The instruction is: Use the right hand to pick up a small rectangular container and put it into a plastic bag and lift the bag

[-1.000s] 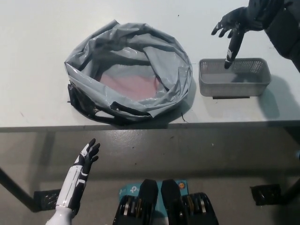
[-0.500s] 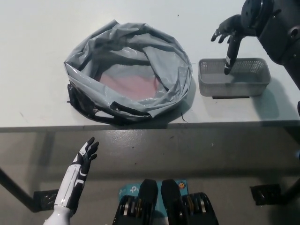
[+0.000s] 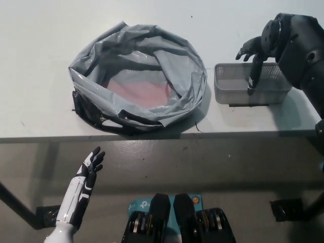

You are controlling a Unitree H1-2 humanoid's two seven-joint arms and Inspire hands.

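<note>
Over the last second the black right hand (image 3: 254, 58) had come down and in toward the robot, its thumb now lower over the small rectangular container (image 3: 251, 82), where before it had hovered higher above it. The rest of the fingers were spread and loose, gripping nothing; the hand was released rather than clenched. The bulky, rounded black forearm now filled more of the upper right corner than it had.

The container was a shallow grey basket of perforated plastic, a fine mesh of holes showing along its long walls, with a solid rolled rim. It stood upright on the pale, matte tabletop (image 3: 35, 76), near the front edge, just beside the plastic bag (image 3: 137, 78) and apart from it.

The bag lay slumped open in a wide ring, its grey film glossy and crumpled into soft folds. A dull reddish patch showed through the thin floor at its centre. Along its near side a darker, black strip of film curled under the rim.

The white left hand (image 3: 91, 164) rested below the table edge at the lower left, over the grey floor, with its dark-tipped fingers apart and holding nothing. Its smooth white forearm ran down toward the bottom corner.
</note>
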